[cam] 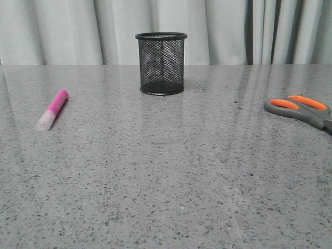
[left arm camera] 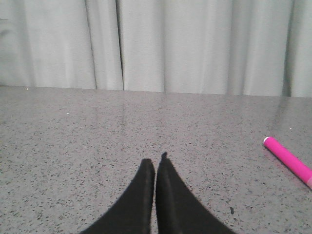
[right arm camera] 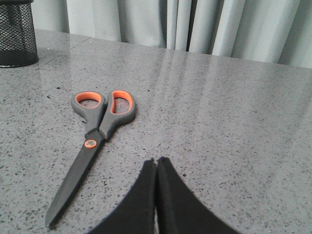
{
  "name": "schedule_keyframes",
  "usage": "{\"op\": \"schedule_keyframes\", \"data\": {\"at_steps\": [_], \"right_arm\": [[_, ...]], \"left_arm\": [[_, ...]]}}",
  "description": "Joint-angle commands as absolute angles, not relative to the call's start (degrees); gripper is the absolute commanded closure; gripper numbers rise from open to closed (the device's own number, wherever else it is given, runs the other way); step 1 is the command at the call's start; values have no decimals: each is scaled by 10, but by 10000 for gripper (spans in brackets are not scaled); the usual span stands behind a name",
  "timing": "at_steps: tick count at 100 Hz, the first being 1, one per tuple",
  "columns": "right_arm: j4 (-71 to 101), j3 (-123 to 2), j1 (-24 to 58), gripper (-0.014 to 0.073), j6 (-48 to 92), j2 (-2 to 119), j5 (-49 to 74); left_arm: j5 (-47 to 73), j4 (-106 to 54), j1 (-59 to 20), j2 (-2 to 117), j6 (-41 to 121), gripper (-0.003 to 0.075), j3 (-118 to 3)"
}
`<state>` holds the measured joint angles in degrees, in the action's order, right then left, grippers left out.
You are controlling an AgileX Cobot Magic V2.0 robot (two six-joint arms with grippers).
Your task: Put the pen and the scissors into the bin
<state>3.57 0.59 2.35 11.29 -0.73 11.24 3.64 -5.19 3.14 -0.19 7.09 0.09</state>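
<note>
1. Nothing has gone into the bin so far. In the front view it stands upright toward the back of the grey speckled surface, about midway across, and nothing can be seen through its mesh; the right wrist view catches only its lower part and adds no more.

2. The pen lies flat on the surface on the robot's left, well apart from the bin, with its whitish cap pointing toward the robot. The left wrist view shows only its pink end.

3. The scissors lie flat on the robot's right, also well apart from the bin. Their blades are closed, the orange-lined handles point away from the robot, and the tip points toward it.

4. The left tool hangs above bare surface with its fingers pressed together and nothing between them. The pen is off to one side, not touching it.

5. The right tool likewise has its fingers pressed together and holds nothing. The scissors lie near it on the surface, but apart.

6. By my reading the whole task is still ahead: both items need picking up, carrying and dropping in. Each tool must first spread its fingers.
</note>
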Motion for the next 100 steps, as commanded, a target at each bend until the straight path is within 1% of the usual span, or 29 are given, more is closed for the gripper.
{"op": "schedule_keyframes", "data": {"at_steps": [1,87,100], "right_arm": [[33,15,20,670,116,-17,66],[33,15,20,670,116,-17,66],[52,15,20,670,116,-17,19]], "left_arm": [[-10,-56,33,-20,67,739,26],[-10,-56,33,-20,67,739,26],[-10,-57,33,-20,67,739,26]]}}
